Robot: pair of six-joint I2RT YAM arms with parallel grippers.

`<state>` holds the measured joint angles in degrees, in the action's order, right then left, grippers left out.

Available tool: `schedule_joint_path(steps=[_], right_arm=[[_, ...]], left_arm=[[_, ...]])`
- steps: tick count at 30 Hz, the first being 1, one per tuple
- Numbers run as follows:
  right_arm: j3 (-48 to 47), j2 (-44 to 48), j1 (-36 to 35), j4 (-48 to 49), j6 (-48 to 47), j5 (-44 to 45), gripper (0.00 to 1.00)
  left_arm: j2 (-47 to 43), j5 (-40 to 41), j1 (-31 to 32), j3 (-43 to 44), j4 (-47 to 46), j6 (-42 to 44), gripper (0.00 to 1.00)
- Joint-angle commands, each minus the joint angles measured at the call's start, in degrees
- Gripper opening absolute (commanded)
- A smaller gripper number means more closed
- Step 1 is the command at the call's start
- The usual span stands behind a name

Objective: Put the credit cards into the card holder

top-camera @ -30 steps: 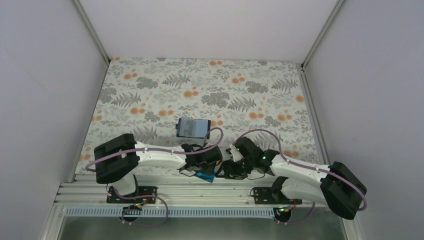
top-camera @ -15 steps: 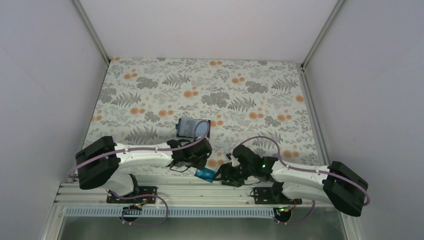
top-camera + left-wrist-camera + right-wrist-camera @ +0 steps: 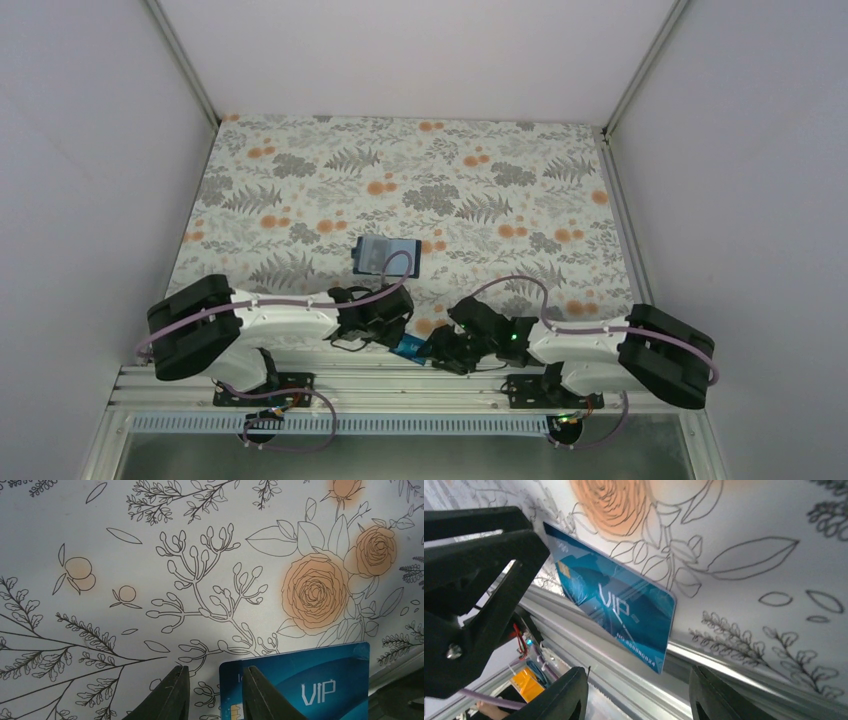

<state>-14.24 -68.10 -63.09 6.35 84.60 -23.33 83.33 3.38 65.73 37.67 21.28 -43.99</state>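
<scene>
Teal-blue credit card (image 3: 320, 680) reads "VIP" in white, with a gold chip (image 3: 566, 570) near one short end. A row of small characters runs along a long edge, too small to read. In the left wrist view a finger covers more print beside the chip, and the frame bottom cuts off the card's lower part. The card lies at the near edge of the floral table (image 3: 100, 555), one corner poking out over the aluminium rail (image 3: 589, 647).

Left hand (image 3: 215, 672) is released, fingers apart, nothing gripped. The card's short edge shows in the gap and one finger overlaps the card; touching or just above, cannot tell. Right hand (image 3: 639, 675) is spread wide and empty, with the card just ahead between its fingers, untouched.

From above, the card sits lower centre of frame, mostly visible between the two hands. Card holder (image 3: 387, 257) lies open at centre frame, well apart from the card, blue-grey inside up. A purple cable (image 3: 395, 254) crosses it. Slots and contents cannot be made out.
</scene>
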Motion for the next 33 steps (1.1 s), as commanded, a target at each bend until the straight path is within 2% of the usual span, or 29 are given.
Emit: schedule_joint_path(steps=[1, 9, 21, 26, 33], right_arm=[[0.9, -3.1, -1.5, 5.4, 3.6, 4.3, 0.52], [0.2, -8.7, -1.6, 11.4, 3.8, 4.0, 0.43], [0.0, -11.0, -1.1, 15.2, 2.8, 5.3, 0.21], [-0.1, -10.8, -0.9, 16.0, 2.2, 5.0, 0.05], [-2.2, -7.4, -0.9, 10.8, -0.6, 5.6, 0.04]], left_arm=[[-1.4, -1.3, -0.5, -1.6, -2.3, 0.8, 0.29], [-1.2, -2.7, -0.5, -3.5, -4.3, 0.6, 0.28], [0.3, -4.3, -0.5, -5.1, -7.0, -0.2, 0.28], [0.3, -5.2, -0.7, -6.3, -8.3, -0.9, 0.28], [-4.2, -2.3, -0.9, -5.8, -4.1, -2.5, 0.27]])
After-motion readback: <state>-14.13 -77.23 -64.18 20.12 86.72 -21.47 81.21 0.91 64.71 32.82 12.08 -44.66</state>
